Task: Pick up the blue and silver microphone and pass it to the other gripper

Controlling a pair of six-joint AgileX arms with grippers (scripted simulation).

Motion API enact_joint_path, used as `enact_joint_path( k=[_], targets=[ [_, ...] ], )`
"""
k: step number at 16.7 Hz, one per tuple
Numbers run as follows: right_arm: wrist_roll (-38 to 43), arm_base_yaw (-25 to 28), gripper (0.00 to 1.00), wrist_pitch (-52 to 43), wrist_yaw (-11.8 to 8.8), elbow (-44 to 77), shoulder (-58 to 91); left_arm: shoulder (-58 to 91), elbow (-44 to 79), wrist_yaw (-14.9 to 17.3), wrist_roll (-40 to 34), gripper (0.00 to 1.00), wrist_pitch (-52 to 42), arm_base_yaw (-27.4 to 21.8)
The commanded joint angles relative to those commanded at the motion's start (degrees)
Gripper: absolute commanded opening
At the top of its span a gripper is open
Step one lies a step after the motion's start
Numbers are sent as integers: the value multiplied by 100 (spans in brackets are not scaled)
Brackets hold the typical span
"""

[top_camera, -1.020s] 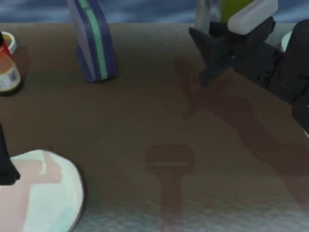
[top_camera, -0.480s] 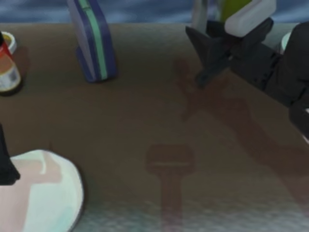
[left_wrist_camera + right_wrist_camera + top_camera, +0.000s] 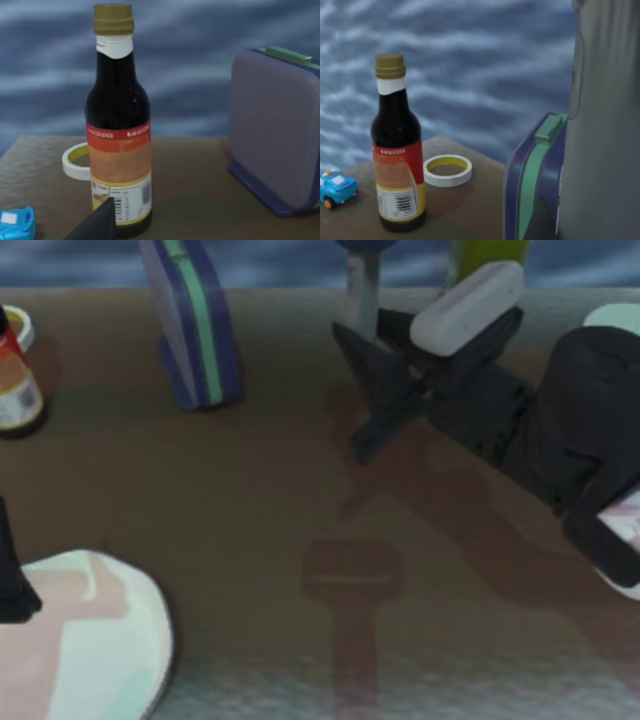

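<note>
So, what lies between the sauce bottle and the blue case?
Nothing: the table between sauce bottle and blue case is bare, as the top and left wrist views show.

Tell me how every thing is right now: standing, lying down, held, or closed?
blue and silver microphone: upright, seemingly gripped by the right end effector.
left end effector: parked at the table's near left.
sauce bottle: upright, capped.
blue case: standing on edge, closed.
tape ring: lying flat.
toy car: on its wheels.
</note>
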Motion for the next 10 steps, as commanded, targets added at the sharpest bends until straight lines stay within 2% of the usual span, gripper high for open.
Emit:
enact_joint_path(
  k=[10],
  targets=[
    [0, 0, 0, 0, 0, 0, 0, 75, 51, 53, 5, 100, 33, -37]
  ],
)
